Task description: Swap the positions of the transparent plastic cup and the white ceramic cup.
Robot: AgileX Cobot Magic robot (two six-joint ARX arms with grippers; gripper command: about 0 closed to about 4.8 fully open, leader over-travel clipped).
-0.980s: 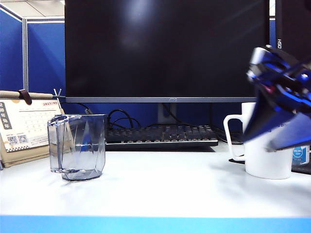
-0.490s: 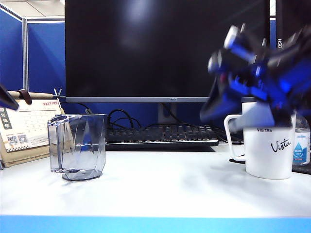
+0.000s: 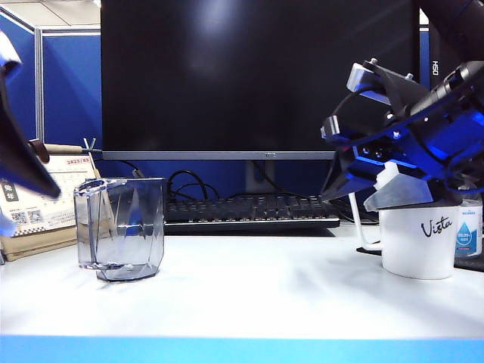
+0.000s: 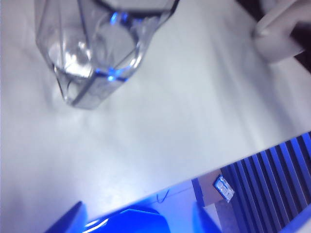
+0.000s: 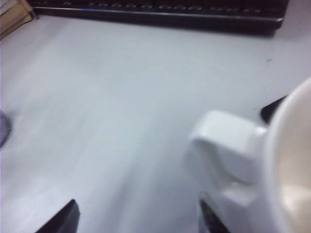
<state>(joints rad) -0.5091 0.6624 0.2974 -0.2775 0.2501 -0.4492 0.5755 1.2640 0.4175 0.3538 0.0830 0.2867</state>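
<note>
The transparent plastic cup (image 3: 121, 231) stands on the left of the white table (image 3: 257, 291), and the left wrist view shows it (image 4: 102, 43) well ahead of my fingers. My left gripper (image 3: 23, 162) hangs blurred at the far left, up and to the left of that cup; it (image 4: 136, 208) is open and empty. The white ceramic cup (image 3: 420, 240) stands on the right, its handle (image 5: 228, 145) facing the middle. My right gripper (image 3: 370, 193) hovers just over the mug's rim and handle. It (image 5: 138, 209) is open, one finger (image 5: 210, 217) beside the handle, with only table between the fingers.
A large dark monitor (image 3: 257, 76) and a black keyboard (image 3: 249, 212) stand behind the cups. A desk calendar (image 3: 53, 197) leans at the back left. A clear pump bottle with a blue label (image 3: 469, 227) stands right behind the mug. The table's blue front edge (image 3: 242, 349) is near.
The right gripper has swung from in front of the mug to just above its rim and handle. The left gripper has come into view at the left edge. Neither cup has moved.
</note>
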